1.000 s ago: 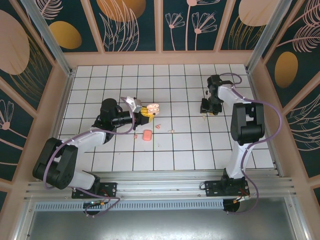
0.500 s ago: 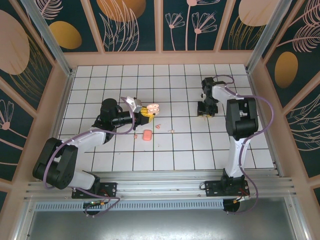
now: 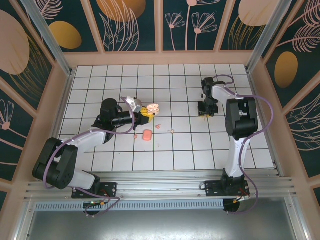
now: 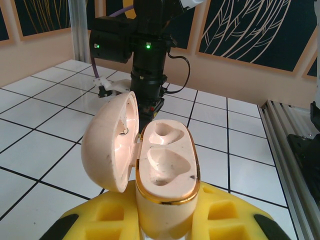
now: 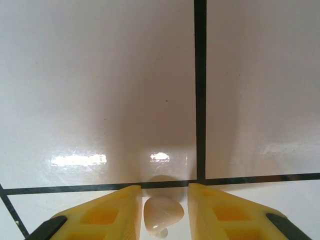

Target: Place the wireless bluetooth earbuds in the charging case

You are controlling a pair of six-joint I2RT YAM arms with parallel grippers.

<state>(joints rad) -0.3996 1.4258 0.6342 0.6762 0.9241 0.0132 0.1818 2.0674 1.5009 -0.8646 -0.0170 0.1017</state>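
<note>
My left gripper is shut on the pale-pink charging case. It holds the case above the tiles with the lid swung open to the left, and both gold-rimmed wells are bare. At the back right, my right gripper points straight down at the floor. One wireless earbud lies between its yellow fingers, with a thin gap showing on each side. More tiny pink bits lie on the tiles in the middle.
A salmon-pink rounded box sits on the tiles just in front of the left gripper, with another pink speck beside it. Tall walls fence the tiled floor. The right arm rises behind the case.
The right arm has dipped its gripper slightly lower over the same tile area. The left arm and the case have stayed still.
</note>
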